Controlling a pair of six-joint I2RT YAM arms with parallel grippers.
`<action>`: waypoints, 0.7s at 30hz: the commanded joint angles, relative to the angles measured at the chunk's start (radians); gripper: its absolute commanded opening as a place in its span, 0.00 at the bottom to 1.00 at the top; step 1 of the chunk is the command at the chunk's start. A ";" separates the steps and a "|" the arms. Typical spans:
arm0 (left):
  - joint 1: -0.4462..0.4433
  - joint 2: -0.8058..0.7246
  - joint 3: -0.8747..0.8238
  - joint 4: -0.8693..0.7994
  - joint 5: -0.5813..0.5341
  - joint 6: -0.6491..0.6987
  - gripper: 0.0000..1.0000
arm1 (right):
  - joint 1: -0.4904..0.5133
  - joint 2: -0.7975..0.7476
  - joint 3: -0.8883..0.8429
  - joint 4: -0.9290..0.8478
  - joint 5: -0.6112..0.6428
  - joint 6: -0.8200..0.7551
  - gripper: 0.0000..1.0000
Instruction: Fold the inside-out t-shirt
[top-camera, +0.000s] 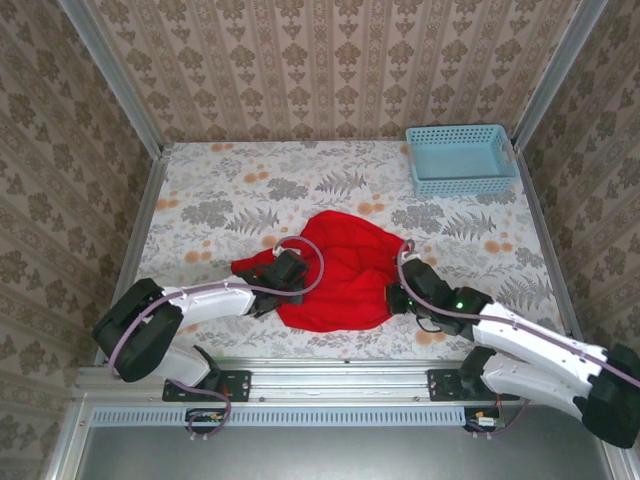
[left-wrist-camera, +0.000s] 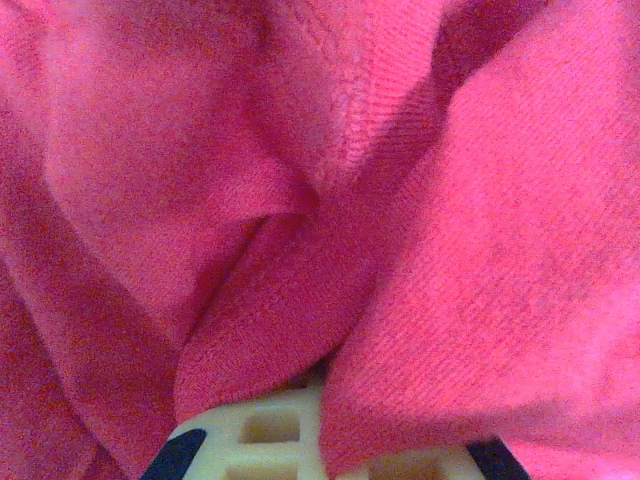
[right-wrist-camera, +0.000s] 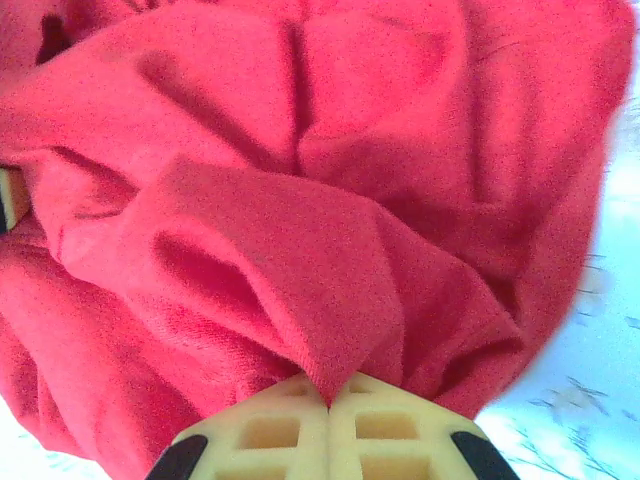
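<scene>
The inside-out t-shirt (top-camera: 340, 275), plain bright red, lies crumpled in a heap on the flowered table a little toward the near edge. My left gripper (top-camera: 290, 272) rests on its left side, beside a sleeve that sticks out to the left. In the left wrist view the red cloth (left-wrist-camera: 300, 180) bunches between the cream fingers (left-wrist-camera: 260, 430), and the left gripper (left-wrist-camera: 322, 388) is shut on it. My right gripper (top-camera: 398, 297) sits at the shirt's near right edge. Its jaws meet on a pinched fold of the shirt (right-wrist-camera: 300, 260), so the right gripper (right-wrist-camera: 330, 400) is shut on cloth.
A light-blue plastic basket (top-camera: 460, 160) stands at the far right corner of the table. The flowered tablecloth (top-camera: 230, 190) lies bare around the shirt. Patterned walls close in the left, right and far sides.
</scene>
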 joint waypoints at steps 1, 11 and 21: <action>-0.002 0.032 0.010 -0.051 -0.033 0.006 0.07 | -0.004 -0.063 0.006 -0.184 0.131 0.032 0.00; 0.001 0.042 0.024 -0.072 -0.043 0.013 0.06 | -0.010 -0.123 0.046 -0.284 0.211 0.044 0.00; 0.000 0.038 0.006 -0.066 -0.047 0.011 0.05 | -0.012 -0.201 0.087 -0.299 0.168 0.004 0.13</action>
